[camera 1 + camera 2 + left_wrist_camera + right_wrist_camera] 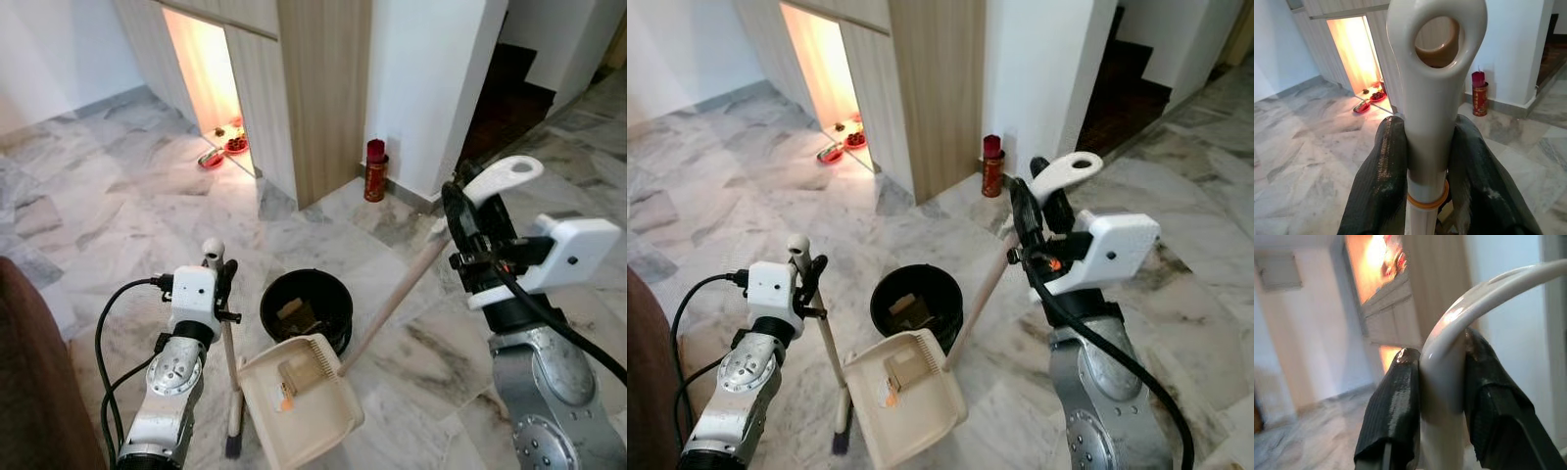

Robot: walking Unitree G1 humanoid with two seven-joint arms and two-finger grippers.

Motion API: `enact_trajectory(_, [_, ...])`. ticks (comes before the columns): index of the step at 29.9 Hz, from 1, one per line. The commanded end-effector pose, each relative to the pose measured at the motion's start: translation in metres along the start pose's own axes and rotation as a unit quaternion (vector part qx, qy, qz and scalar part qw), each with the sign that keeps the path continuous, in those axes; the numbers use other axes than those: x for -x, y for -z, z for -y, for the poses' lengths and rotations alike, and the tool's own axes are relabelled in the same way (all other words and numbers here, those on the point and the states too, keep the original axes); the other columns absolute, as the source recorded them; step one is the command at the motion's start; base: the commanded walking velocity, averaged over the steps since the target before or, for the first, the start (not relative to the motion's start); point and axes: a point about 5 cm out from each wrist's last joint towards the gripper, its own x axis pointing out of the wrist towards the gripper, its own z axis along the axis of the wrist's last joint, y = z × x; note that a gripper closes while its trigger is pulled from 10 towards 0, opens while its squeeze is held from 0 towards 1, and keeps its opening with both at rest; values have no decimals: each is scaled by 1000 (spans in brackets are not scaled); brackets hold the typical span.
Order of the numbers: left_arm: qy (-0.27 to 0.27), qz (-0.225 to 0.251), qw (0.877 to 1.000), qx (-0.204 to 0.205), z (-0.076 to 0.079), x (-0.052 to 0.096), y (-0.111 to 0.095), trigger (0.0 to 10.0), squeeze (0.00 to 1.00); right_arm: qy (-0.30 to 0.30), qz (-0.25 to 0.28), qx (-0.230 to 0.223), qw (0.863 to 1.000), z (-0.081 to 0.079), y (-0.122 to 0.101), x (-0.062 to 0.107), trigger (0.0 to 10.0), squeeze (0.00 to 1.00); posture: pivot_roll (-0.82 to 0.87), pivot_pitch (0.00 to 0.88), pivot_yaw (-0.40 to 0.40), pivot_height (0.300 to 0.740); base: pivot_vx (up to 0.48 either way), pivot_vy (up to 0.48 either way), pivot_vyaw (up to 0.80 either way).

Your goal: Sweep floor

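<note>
Dustpan (299, 399), tipped beside the bin (307, 307), runs its long handle up to the right gripper (468, 217) clamping it, while the left gripper (223, 279) clamps the upright broom (231, 377).

Grey-veined white marble floor (118, 186). Cream dustpan (313, 416) holds brown and orange bits. Black bin (306, 305). Cream broom (231, 367) has a dark tip. Far, a red canister (375, 171) stands by pale wood panels (323, 88) and white wall (421, 78).
</note>
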Motion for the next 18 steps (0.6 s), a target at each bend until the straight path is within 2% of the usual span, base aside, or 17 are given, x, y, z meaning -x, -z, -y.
enact_trajectory(1, [-9,23,1000,-8,-4,-4,-7,10000,0,22,45,-6,999,0,-9,-13,10000,0,-95,0,49,740,0,0,0])
enact_trajectory(2, [-9,23,1000,-8,-4,-4,-7,10000,0,22,45,-6,999,0,-9,-13,10000,0,-95,0,49,740,0,0,0])
enact_trajectory(5, [-16,28,999,-8,-5,-5,-9,10000,0,28,57,-21,998,-5,-8,-28,10000,0,-72,0,39,740,0,0,0])
enact_trajectory(10, [-31,32,999,-7,-8,-4,-9,10000,0,36,63,-40,997,-11,-2,-38,10000,0,-46,0,25,740,0,0,0])
enact_trajectory(12, [-35,33,999,-8,-9,-4,-9,10000,0,65,70,-48,994,-8,2,-42,10000,0,-42,0,24,740,0,0,0])
enact_trajectory(18, [-36,32,999,-10,-10,-1,-8,10000,0,90,85,-17,992,-4,2,-49,10000,0,-30,0,25,740,0,0,0])
